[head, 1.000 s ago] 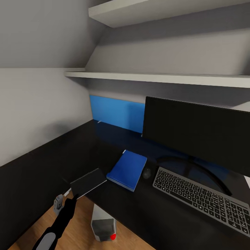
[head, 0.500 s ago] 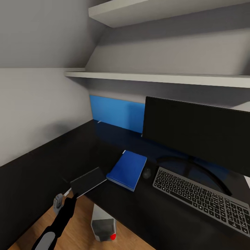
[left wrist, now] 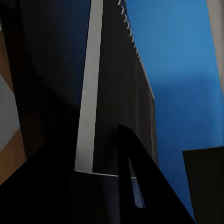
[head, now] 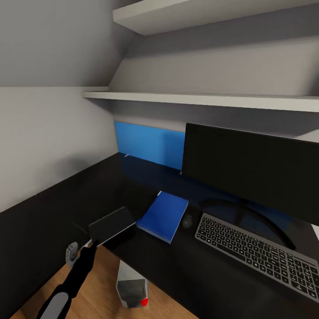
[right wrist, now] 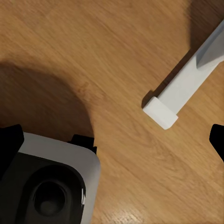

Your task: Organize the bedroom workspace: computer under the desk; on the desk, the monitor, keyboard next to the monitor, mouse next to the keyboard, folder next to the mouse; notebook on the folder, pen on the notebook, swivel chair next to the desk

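Left claw clamped on notebook by near edge, lifted off desk & tilted, prob. to clear folder just beyond tips for stacking. Right claw: can't tell.

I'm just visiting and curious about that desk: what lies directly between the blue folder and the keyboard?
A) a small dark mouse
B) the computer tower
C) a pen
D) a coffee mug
A: in the head view a small dark mouse sits on the black desk, with the blue folder on one side and the keyboard on the other.
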You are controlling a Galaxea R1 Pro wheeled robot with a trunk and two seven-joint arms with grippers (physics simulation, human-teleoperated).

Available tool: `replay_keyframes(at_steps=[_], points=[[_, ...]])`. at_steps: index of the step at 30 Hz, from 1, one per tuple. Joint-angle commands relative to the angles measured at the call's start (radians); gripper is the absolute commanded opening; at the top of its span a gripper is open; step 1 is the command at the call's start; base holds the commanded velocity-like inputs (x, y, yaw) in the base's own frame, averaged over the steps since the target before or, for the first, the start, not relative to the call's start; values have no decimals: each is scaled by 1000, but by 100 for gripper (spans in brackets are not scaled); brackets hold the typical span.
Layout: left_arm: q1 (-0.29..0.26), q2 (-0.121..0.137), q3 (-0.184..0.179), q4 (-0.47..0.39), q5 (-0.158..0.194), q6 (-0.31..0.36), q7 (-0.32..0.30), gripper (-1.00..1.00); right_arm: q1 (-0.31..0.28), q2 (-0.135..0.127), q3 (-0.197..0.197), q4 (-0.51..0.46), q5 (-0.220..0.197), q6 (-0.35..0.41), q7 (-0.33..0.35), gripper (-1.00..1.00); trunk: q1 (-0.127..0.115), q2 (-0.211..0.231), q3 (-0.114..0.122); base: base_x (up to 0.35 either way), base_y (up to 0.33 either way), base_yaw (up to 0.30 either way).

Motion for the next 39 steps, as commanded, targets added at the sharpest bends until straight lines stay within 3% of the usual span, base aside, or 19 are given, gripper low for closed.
replay_keyframes(at_steps=[1, 9, 19, 25, 30, 39], points=[[5, -1, 2, -13, 8, 8, 0, -100, 0, -1, 4, -1, -8, -2, 2, 100, 0, 0, -1, 0, 0, 0], [14, -17, -13, -107, 0, 6, 17, -100, 0, 0, 6, -1, -9, -3, 2, 100, 0, 0, -1, 0, 0, 0], [2, -107, -56, -251, -8, 2, 231, -100, 0, 1, 5, -1, -10, -3, -1, 100, 0, 0, -1, 0, 0, 0], [-42, -169, -95, -271, -11, -57, 301, -100, 0, 1, 5, -2, -10, -3, -1, 100, 0, 0, -1, 0, 0, 0], [-86, -195, -146, -259, -12, -127, 380, -100, 1, 0, 5, -2, -10, -3, -1, 100, 0, 0, -1, 0, 0, 0], [-155, -211, -265, -234, -10, -218, 543, -100, 2, -2, 5, -2, -10, -3, -1, 100, 0, 0, -1, 0, 0, -3]])
